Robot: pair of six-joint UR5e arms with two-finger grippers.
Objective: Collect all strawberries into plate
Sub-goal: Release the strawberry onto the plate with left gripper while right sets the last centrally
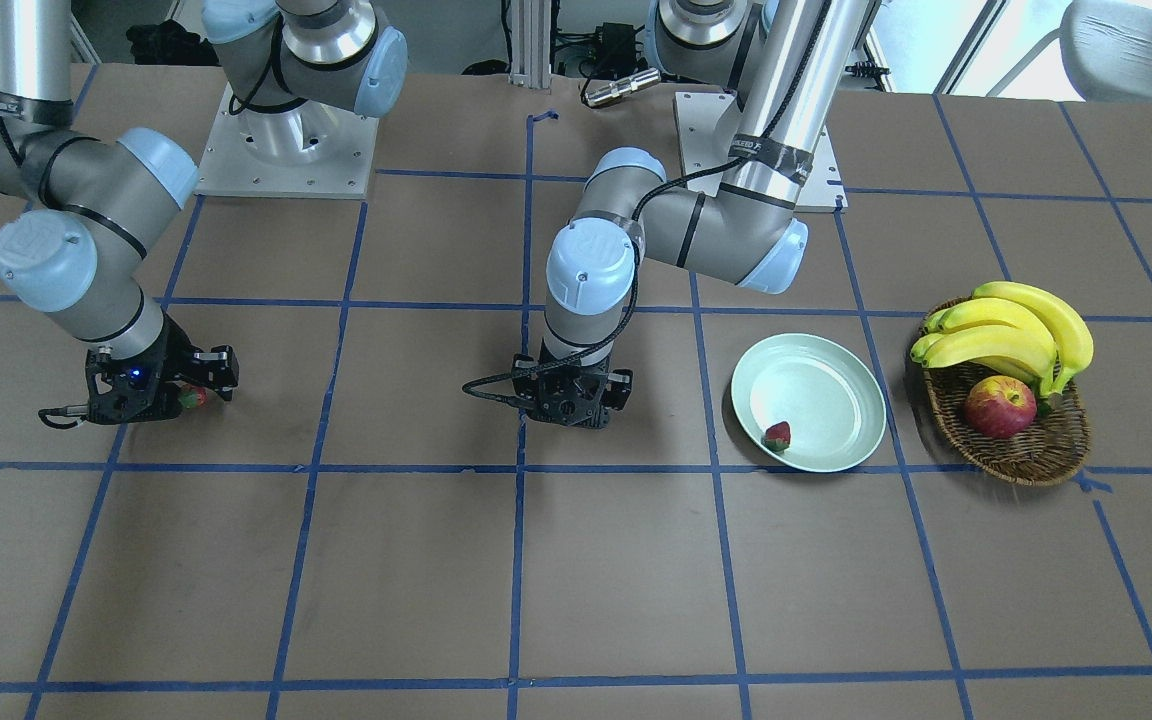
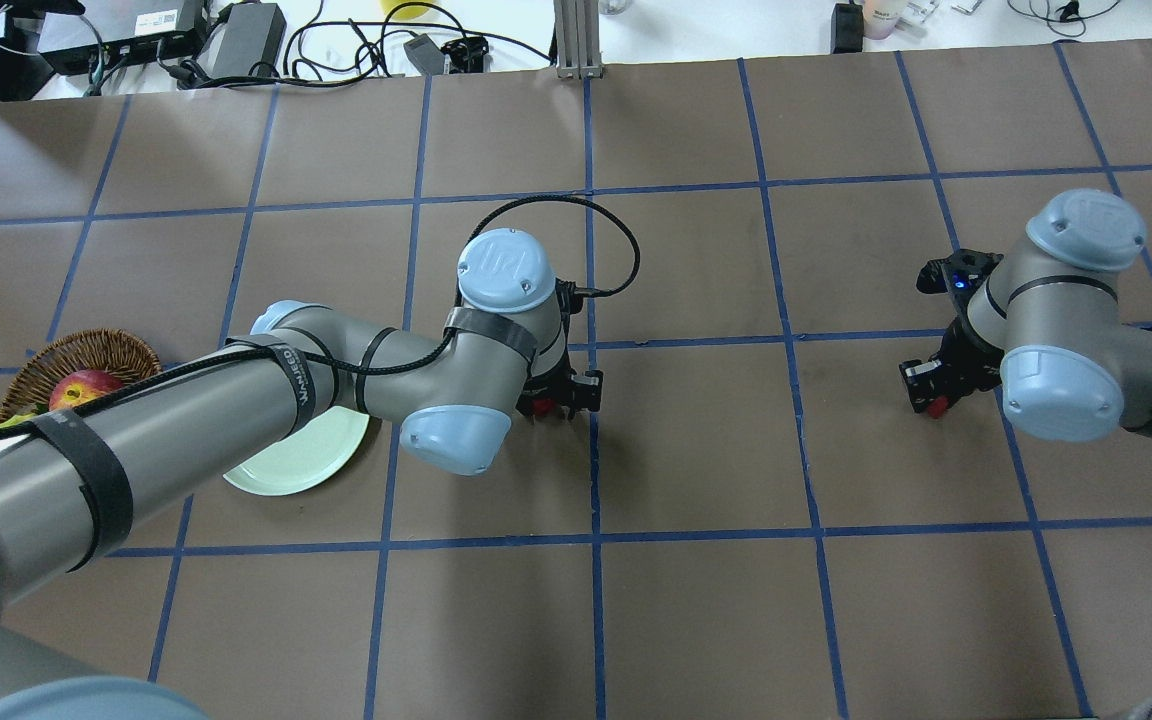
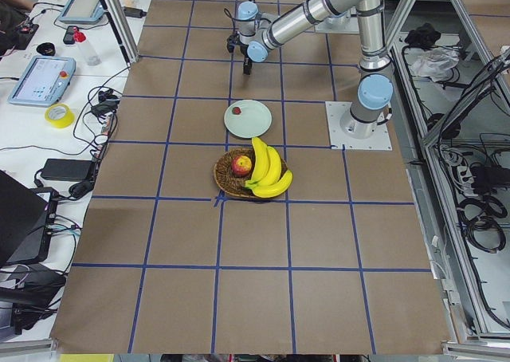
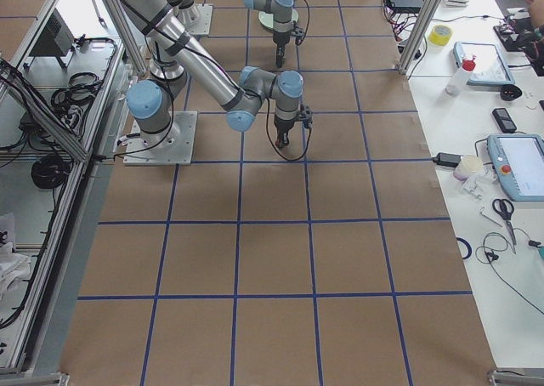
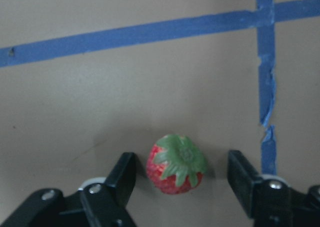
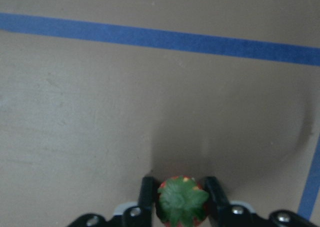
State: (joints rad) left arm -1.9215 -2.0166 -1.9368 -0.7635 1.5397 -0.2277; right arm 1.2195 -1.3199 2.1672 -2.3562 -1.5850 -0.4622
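Note:
One strawberry [image 5: 176,164] lies on the brown table between the fingers of my left gripper [image 5: 182,169], which is open around it; the left finger is close to the berry and the right finger stands apart. In the front view that gripper [image 1: 576,405] is low near the table's middle. My right gripper [image 6: 180,189] is closing on a second strawberry [image 6: 182,204], also seen as a red spot [image 1: 194,397] low over the table. A third strawberry [image 1: 777,436] rests inside the mint-green plate [image 1: 821,385], near its rim.
A wicker basket [image 1: 1036,450] with bananas [image 1: 1011,335] and an apple [image 1: 999,406] stands just beyond the plate. Blue tape lines [image 1: 521,520] grid the brown table. The arms' base plates [image 1: 286,150] sit at the robot's edge.

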